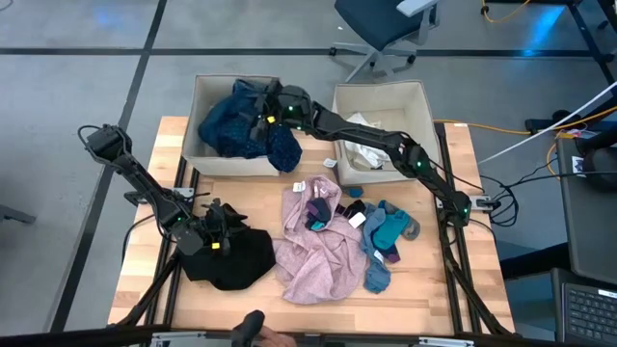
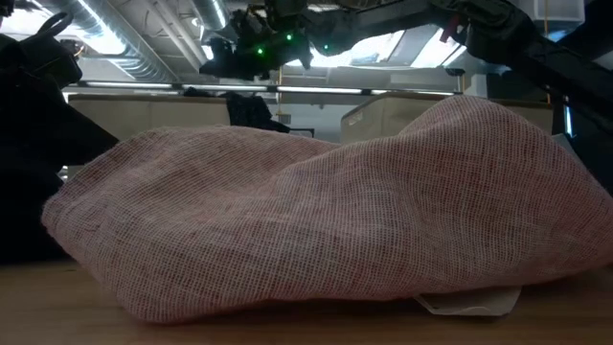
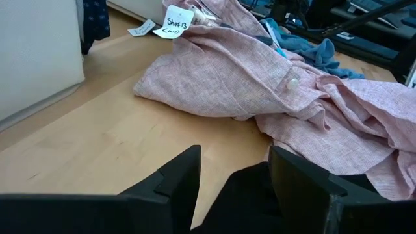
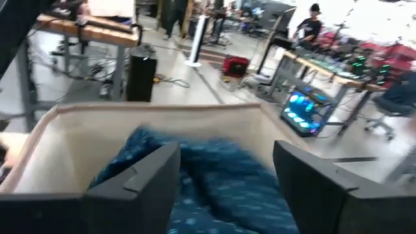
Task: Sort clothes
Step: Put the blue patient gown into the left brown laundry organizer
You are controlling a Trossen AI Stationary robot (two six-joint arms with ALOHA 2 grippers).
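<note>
Hovering over the left bin (image 1: 193, 116), right gripper (image 4: 224, 188) jaws apart, releasing the navy dotted piece (image 1: 236, 125); left gripper (image 3: 234, 185) jaws apart over the black garment (image 1: 236, 258).

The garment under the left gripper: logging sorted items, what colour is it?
Black, plain, no pattern visible. Shows best in the high view, beside the pink shirt.

A white paper tag (image 3: 173, 23) beside the pink shirt (image 3: 273, 84) bears handwriting, apparently "Shirt 13".
</note>
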